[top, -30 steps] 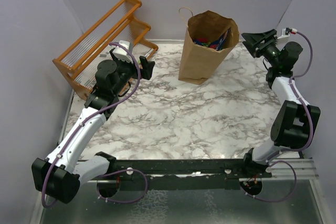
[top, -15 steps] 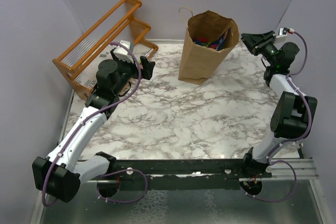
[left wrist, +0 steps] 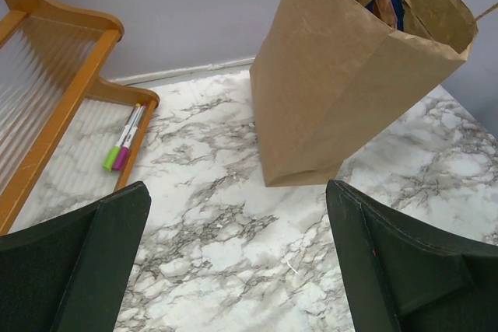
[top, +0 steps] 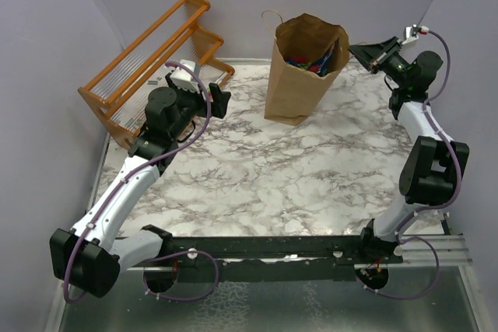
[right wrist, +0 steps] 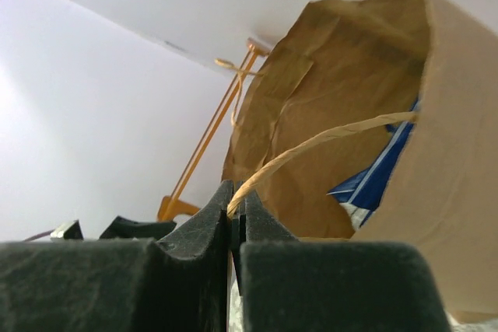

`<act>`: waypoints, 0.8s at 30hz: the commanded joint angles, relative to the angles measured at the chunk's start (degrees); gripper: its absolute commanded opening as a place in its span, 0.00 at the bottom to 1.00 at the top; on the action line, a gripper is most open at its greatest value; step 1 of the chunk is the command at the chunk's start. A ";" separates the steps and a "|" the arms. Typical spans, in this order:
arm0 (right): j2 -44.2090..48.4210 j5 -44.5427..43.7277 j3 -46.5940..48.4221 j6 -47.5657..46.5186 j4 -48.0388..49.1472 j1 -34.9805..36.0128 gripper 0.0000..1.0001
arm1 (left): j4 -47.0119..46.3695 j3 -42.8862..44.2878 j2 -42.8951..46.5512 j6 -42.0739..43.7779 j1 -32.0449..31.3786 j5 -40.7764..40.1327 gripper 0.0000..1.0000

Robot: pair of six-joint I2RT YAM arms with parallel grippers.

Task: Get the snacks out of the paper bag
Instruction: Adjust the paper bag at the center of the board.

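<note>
The brown paper bag (top: 294,87) stands upright at the back of the marble table (top: 272,176), mouth open. Colourful snacks (top: 311,61) lie inside it; a dark blue packet (right wrist: 373,180) shows in the right wrist view and at the bag's mouth (left wrist: 387,5) in the left wrist view. My right gripper (top: 355,49) is at the bag's right rim, shut on the thin twisted paper handle (right wrist: 327,141), which runs between the closed jaws (right wrist: 237,209). My left gripper (top: 222,99) hovers left of the bag (left wrist: 334,91), open and holding nothing (left wrist: 237,192).
An orange wooden rack (top: 148,60) stands at the back left, close to the left arm. Two markers (left wrist: 120,145), green and pink, lie on its lower shelf. Walls close in the table at the back and on both sides.
My right gripper moved left and up to the bag's rim and closed on the handle. The bag's top shifted slightly left. The left arm barely moved.
</note>
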State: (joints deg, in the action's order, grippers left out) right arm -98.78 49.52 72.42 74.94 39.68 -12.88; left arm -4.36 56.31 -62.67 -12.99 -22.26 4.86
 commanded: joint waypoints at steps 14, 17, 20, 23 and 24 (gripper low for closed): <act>-0.83 1.86 16.17 -10.62 -15.66 20.10 0.01 | -0.15 0.28 1.89 -0.06 -0.51 -2.32 0.99; -2.12 1.37 17.53 -9.21 -14.66 24.72 0.01 | 0.27 0.55 2.26 0.71 -0.46 -3.01 0.99; -2.85 1.07 18.51 -8.59 -13.41 29.04 0.01 | 1.44 1.01 2.74 1.80 -0.04 -5.22 0.99; -3.16 1.38 18.70 -8.51 -13.30 32.91 0.01 | 1.70 1.01 3.32 2.08 0.51 -6.58 0.99; -2.96 1.76 18.41 -8.49 -13.28 33.97 0.01 | 1.72 1.14 3.47 2.04 0.67 -6.57 0.99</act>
State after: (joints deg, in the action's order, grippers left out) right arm -102.04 50.87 88.25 65.36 23.57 16.78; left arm -3.36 56.31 -61.01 -12.03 -22.26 1.26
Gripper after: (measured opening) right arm 0.019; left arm 0.992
